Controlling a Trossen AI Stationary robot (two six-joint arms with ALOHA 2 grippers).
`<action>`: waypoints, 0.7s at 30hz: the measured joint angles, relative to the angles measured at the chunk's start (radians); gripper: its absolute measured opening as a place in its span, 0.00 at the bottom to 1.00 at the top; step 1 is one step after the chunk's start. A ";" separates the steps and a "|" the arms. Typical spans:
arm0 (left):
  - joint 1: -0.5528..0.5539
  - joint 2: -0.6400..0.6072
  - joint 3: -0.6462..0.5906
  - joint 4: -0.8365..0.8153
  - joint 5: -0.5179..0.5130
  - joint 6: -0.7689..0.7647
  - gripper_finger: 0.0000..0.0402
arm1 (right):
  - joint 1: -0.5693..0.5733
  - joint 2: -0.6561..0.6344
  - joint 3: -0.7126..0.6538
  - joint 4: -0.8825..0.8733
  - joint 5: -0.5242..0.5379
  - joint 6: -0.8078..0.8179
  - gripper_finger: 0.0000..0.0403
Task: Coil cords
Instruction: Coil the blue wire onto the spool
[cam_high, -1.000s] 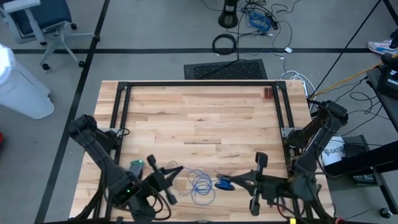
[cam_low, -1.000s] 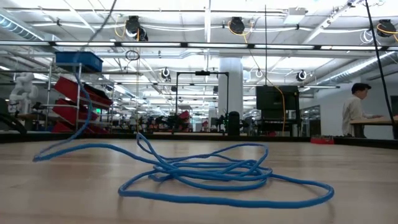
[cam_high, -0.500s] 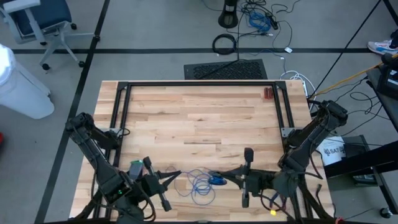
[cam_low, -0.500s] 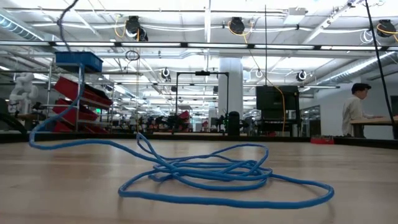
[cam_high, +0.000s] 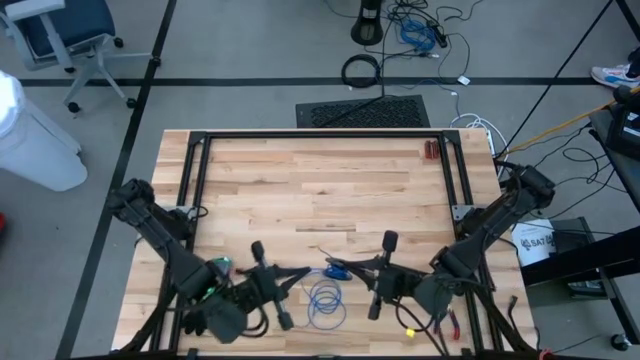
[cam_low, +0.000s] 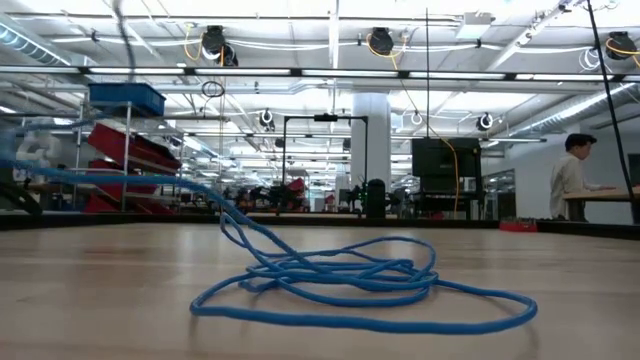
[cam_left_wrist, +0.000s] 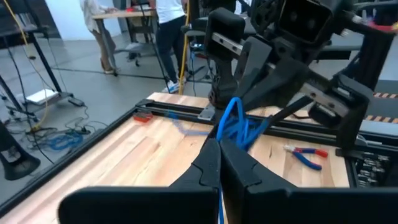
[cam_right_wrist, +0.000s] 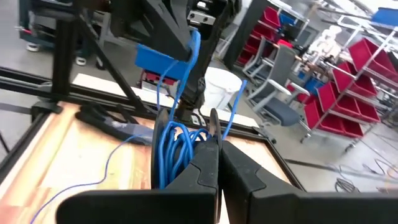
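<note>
The thin blue cord lies as a loose pile of loops near the table's near edge, also seen in the low view. One strand rises from the pile off the table. My left gripper and my right gripper face each other tip to tip high above the pile's far side, both shut on the cord. Between them sits a small bunch of blue loops. My left gripper pinches a strand of the cord between its two shut fingers, coming level from the table's left. The strand runs on to the bunch at the other gripper; the contact itself is hidden by the fingers. My right gripper pinches a bunch of several cord loops between its shut fingers, coming level from the table's right. The loops hang beside and below the fingers, clear of the table, and a slack strand trails down to the wood.
A black metal frame runs round nearly the whole table. A small red object lies at the far right. Red-handled pliers lie near the right arm's base. A person stands in the room behind.
Both grippers have gone toward each other, the right one farther and a little toward the far edge, carrying its blue bunch left. The strand that lay on the wood at the left of the pile has been lifted clear and drawn up; the pile has stayed put.
</note>
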 joint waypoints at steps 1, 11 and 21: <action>0.013 0.000 0.000 0.004 0.016 0.000 0.00 | -0.007 0.004 0.000 0.000 0.001 0.007 0.00; 0.099 0.000 0.000 0.015 0.039 -0.002 0.00 | -0.037 0.029 0.000 -0.012 0.050 0.064 0.00; 0.115 0.000 0.000 0.128 0.055 0.031 0.00 | -0.037 0.030 0.000 -0.030 0.130 0.115 0.00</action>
